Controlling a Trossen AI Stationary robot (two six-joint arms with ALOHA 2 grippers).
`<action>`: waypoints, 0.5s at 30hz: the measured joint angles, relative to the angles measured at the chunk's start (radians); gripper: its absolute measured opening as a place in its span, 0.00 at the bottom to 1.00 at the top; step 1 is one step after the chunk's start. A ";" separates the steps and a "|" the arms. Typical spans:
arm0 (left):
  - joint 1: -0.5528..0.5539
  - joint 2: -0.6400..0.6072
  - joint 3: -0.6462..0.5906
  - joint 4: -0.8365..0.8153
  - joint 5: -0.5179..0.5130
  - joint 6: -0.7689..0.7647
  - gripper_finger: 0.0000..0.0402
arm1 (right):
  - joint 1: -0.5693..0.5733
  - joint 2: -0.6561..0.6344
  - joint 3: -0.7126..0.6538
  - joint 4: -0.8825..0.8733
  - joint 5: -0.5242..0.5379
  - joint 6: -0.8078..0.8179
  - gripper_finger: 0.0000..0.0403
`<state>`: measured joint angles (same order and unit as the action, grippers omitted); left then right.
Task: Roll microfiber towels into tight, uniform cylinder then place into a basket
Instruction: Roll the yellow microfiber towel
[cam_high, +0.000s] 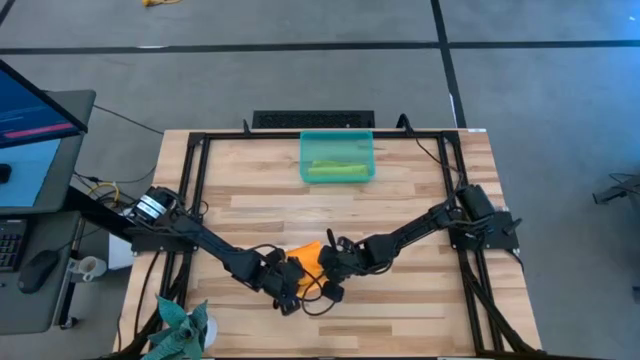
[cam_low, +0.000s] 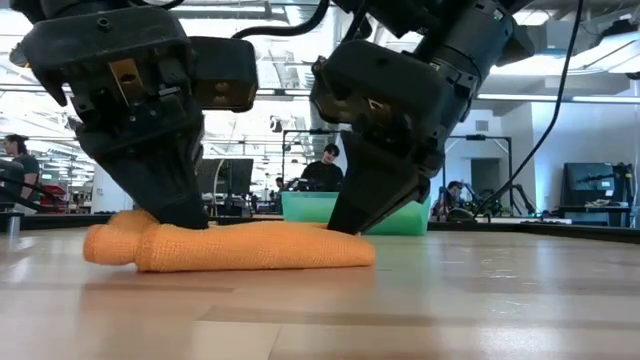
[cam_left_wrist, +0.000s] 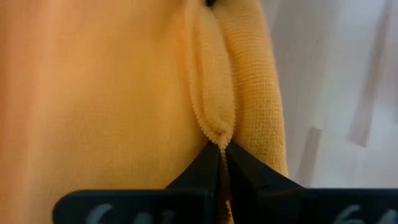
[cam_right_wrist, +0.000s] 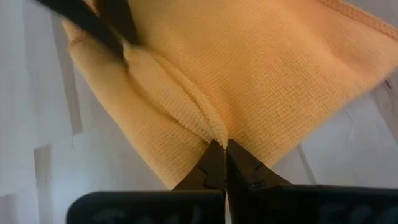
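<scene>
The orange towel (cam_high: 310, 256) lies partly rolled on the wooden table near its front edge; in the low view it is a low, long bundle (cam_low: 240, 248). My left gripper (cam_high: 291, 283) and my right gripper (cam_high: 331, 266) are both down on it and shut on a raised ridge of its cloth. The left stands toward the bundle's left end (cam_low: 185, 218), the right toward its right end (cam_low: 348, 226). The teal basket (cam_high: 305, 150) stands at the table's far edge, and the rolled lime green towel (cam_high: 335, 171) lies in it. My left gripper pinches a raised fold of the orange towel (cam_left_wrist: 214, 121) between its two fingertips. The fingers slant down onto it from above. The towel lies on the table. My right gripper pinches the same ridge of cloth (cam_right_wrist: 208, 121) farther along, between its fingertips, also slanting down from above. The ridge runs between the two grippers, and the rest of the towel lies flat on the table.
A dark teal spiky plant-like thing (cam_high: 182, 324) stands at the table's near left corner. A black frame (cam_high: 195, 190) runs round the table. A monitor (cam_high: 30, 130) stands off its left side. Bare wood lies between the towel and the basket.
</scene>
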<state>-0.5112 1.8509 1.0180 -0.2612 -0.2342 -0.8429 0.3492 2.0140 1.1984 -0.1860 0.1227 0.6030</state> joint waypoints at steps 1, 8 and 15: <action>-0.001 -0.005 0.000 -0.014 -0.010 -0.012 0.01 | 0.000 0.000 0.000 -0.001 -0.001 0.007 0.03; -0.002 -0.006 0.002 -0.073 -0.028 -0.074 0.01 | 0.000 0.000 -0.001 -0.005 -0.001 0.086 0.03; -0.002 -0.007 0.002 -0.088 -0.049 -0.054 0.02 | 0.003 0.002 -0.002 -0.002 0.012 0.096 0.03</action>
<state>-0.5137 1.8439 1.0203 -0.3495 -0.2831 -0.8964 0.3527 2.0155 1.1965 -0.1883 0.1344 0.6994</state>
